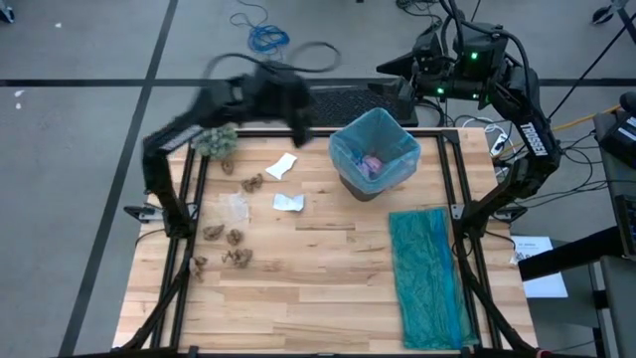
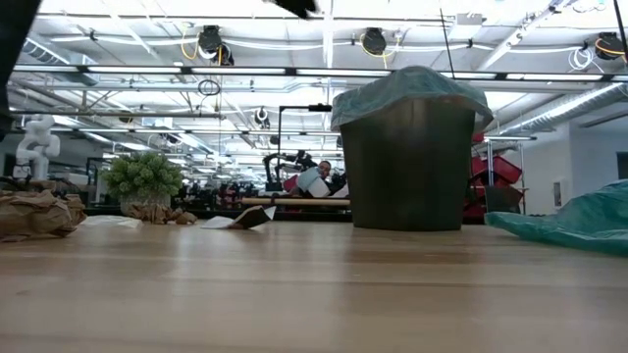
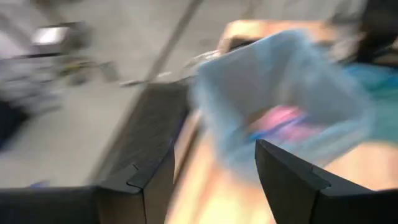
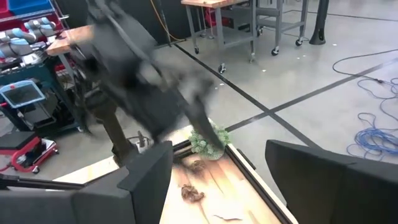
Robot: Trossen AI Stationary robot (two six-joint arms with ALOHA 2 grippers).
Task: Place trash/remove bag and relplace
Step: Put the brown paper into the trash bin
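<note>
While the left arm stretches blurred across the far edge of the worktop [image 1: 328, 288], its left end effector [image 1: 301, 127] hangs just beside the bin [image 1: 373, 159], fingers half open with nothing between them. The sky-blue bag [image 1: 350, 144] lines that bin, with a purple piece [image 1: 372, 161] lying inside. Brown wads of trash [image 1: 237, 257] and white paper bits [image 1: 288, 202] lie scattered on the wood near a green plant [image 1: 217, 140]. A teal-green bag [image 1: 427, 278] lies flat to the right of the bin. Folded back off the worktop, the right end effector [image 4: 217, 180] also stands partly open and empty.
</note>
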